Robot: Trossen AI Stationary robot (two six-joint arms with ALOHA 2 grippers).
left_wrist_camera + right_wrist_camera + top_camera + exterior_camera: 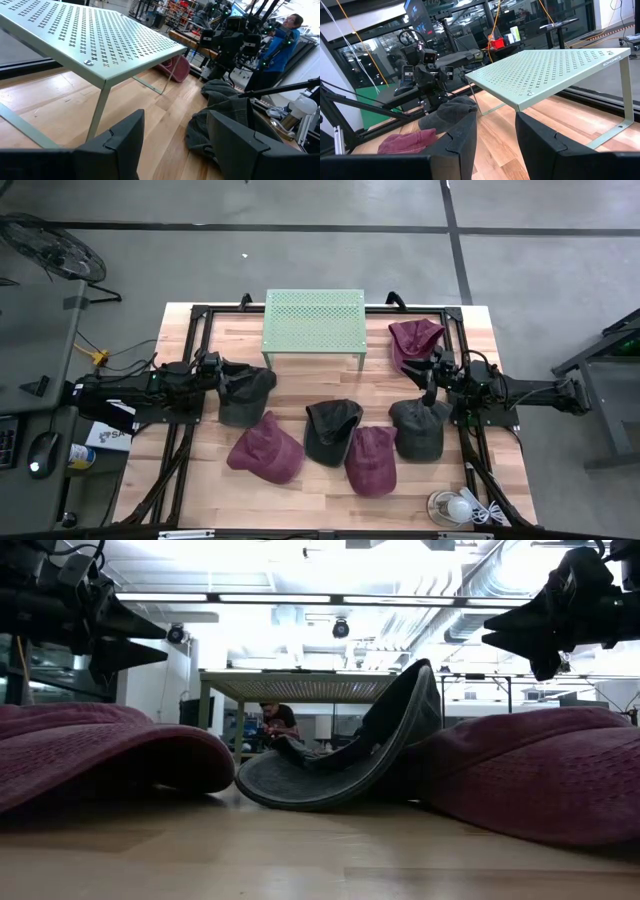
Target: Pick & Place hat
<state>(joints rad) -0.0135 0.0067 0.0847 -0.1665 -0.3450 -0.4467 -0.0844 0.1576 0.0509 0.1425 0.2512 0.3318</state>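
Looking down from above, six fabric caps can be seen scattered over the light wooden table (330, 385), with a pale green perforated metal stand (312, 321) parked at upper centre.

Caps, as laid out in the high view:
- a dark grey cap (243, 392) left of centre, right at the left tool
- a maroon cap (266, 448) lower left of centre
- a black cap (331, 430) in the middle, shown tipped up on its edge in the low view (345, 755)
- a second maroon cap (371, 459) just right of the black one, touching it
- a second grey cap (418, 429) lower right, under the right tool
- a third maroon cap (413, 340) upper right, beside the stand

The left tool (213, 368) is held at the upper edge of the dark grey cap; in its wrist view the fingers (120, 137) are about half open with nothing between them. The right tool (432, 372) is hung between the upper-right maroon cap and the grey cap below it, fingers (465, 130) parted and nothing gripped.

A person in blue (286, 40) is visible at the upper right of the left wrist view, beyond the table. A white bulb-shaped object (459, 506) is sat at the table's lower right corner.
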